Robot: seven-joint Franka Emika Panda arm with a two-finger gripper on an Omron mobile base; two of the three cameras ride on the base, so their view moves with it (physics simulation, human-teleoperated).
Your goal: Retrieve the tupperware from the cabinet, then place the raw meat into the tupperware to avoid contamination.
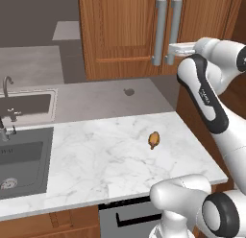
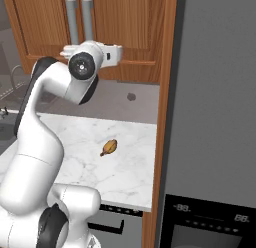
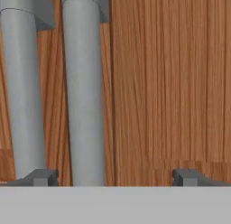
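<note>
- Raw meat (image 1: 153, 139) on the marble desk (image 1: 96, 155), alone, well below the cabinet (image 1: 125, 30) and apart from it.
- Long axis of the meat running roughly away from the robot, slightly slanted; darker narrow end nearer the desk's front edge in the left base view.
- One lump of meat counted; nothing else touching it.
- Cabinet doors both closed; two vertical grey bar handles (image 1: 166, 31) side by side at the meeting edge of the doors, long axes upright.
- Pincer (image 3: 115, 175) raised to the cabinet front, wide open, gripping nothing; right handle (image 3: 85, 92) standing between the two finger tips in the hand view, nearer the left one, with no visible contact.
- Left handle (image 3: 20, 92) just outside the left finger tip (image 3: 43, 177).
- Small dark round mark (image 1: 128, 92) on the grey surface behind the desk, under the cabinet.
- Sink (image 1: 21, 160) with one tap (image 1: 6, 86) at the desk's left end, well apart from the meat.
- Tall grey appliance (image 2: 215, 117) right of the cabinet, past a wooden side panel (image 2: 167, 92).
</note>
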